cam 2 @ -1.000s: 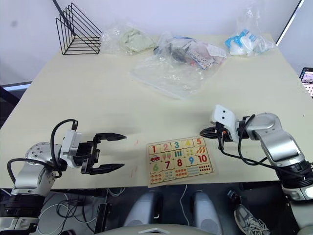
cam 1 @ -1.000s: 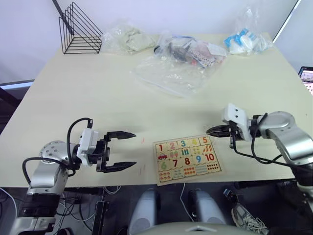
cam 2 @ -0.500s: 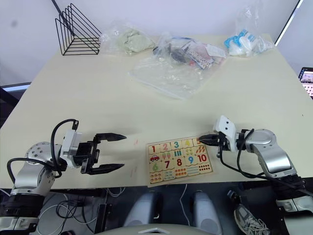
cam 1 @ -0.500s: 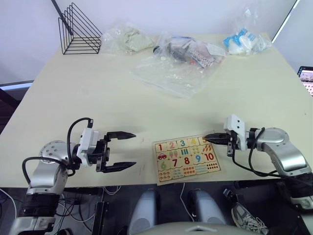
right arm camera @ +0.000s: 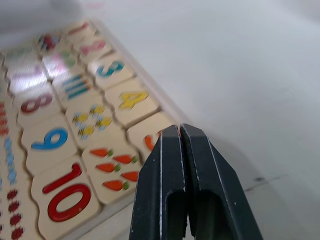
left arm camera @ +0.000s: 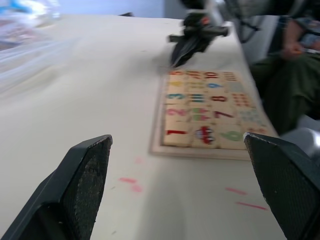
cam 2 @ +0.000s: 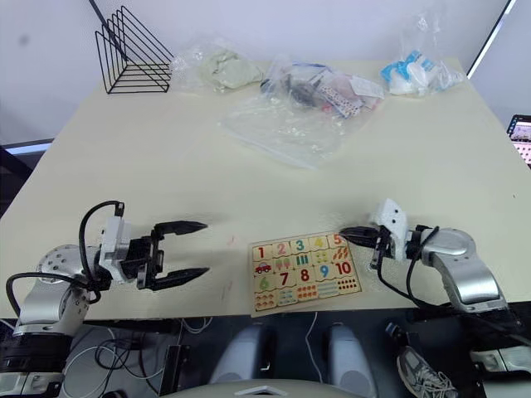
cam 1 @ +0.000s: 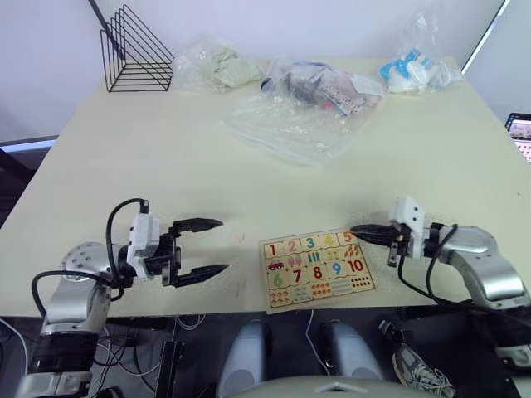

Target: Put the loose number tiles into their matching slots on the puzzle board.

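The puzzle board (cam 1: 283,304) lies near the table's front edge, between my arms. Number tiles 1 (cam 1: 273,249), 2 (cam 1: 291,246), 3 (cam 1: 309,243), 4 (cam 1: 329,240) and 5 (cam 1: 348,238) lie in its top row and cover the slots. My right gripper (cam 1: 355,231) is shut with nothing in it. Its tip (right arm camera: 178,129) rests at the 5 tile (right arm camera: 149,136) on the board's far right corner. My left gripper (cam 1: 222,245) stands open and empty over bare table, left of the board (left arm camera: 155,145).
A black wire rack (cam 1: 137,50) stands at the far left. Clear plastic bags (cam 1: 299,116) lie across the back, one with blue items (cam 1: 415,70) at the far right. A seated person (left arm camera: 295,60) is beyond the board in the left wrist view.
My right gripper has dropped from just above the board's corner down onto the 5 tile, staying shut. The left gripper has drawn back slightly to the left, still open.
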You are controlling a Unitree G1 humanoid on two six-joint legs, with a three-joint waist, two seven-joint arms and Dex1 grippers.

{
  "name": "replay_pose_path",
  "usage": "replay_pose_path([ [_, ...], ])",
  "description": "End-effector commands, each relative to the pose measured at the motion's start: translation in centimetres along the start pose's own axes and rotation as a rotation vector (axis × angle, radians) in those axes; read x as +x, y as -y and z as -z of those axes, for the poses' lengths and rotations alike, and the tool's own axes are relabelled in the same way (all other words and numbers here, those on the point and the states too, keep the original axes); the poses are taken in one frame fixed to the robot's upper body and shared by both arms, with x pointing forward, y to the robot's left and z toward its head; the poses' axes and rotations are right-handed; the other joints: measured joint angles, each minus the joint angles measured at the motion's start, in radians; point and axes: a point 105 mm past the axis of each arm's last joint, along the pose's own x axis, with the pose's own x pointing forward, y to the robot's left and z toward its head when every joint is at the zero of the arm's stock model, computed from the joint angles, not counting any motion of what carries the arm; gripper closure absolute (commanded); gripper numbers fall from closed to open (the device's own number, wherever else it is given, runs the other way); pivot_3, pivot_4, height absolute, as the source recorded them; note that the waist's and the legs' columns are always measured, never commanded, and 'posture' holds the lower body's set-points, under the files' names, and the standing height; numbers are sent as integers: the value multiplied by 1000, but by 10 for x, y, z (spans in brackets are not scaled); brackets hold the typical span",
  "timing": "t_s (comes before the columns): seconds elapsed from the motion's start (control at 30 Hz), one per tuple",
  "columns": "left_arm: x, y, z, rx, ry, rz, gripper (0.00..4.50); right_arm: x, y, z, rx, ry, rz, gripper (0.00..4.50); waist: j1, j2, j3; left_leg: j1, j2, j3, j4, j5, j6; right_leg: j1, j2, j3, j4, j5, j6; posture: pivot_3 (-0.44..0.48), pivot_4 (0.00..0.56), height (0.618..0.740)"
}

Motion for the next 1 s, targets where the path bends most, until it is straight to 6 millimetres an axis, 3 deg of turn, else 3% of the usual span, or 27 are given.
replay_pose_path([
  [0.03,-6,-6,0,-17,9,-91,0,-15,9,-12,-17,47,95,4454,1,0,0,0,0,0,0,0,0,0,0,0,0,0,0,0,150,740],
  [0.27,-16,-23,14,-50,-11,-324,0,-54,26,0,15,91,375,4454,1,0,0,0,0,1,0,0,0,0,0,0,0,0,0,0,150,740],
  [0.3,-17,-22,16,-52,-15,-343,0,-60,25,3,35,102,392,4220,1,0,0,0,0,0,0,0,0,0,0,0,0,0,0,0,150,740],
  [0.37,-19,-22,18,-60,-19,-373,0,-67,22,6,52,113,412,3585,1,0,0,0,0,1,0,0,0,0,0,0,0,0,0,0,150,740],
  [0.57,-27,-22,27,-157,-36,-504,0,-96,17,19,118,149,509,635,1,0,0,1,1,0,0,0,0,0,0,1,0,0,0,0,150,740],
  [0.63,-33,-22,31,-163,-65,-560,0,-104,14,23,120,146,538,125,1,0,0,1,1,0,0,0,0,1,0,1,0,0,0,0,150,740],
  [0.73,-44,-28,40,-121,-139,-678,0,-115,10,28,127,144,572,125,1,0,0,2,1,0,-1,0,0,2,0,1,0,0,0,0,150,740],
  [1.0,-51,-26,43,-119,-171,-711,0,-123,7,37,137,126,610,125,1,1,-2,4,0,2,-1,0,0,3,0,2,0,0,0,0,150,740],
])
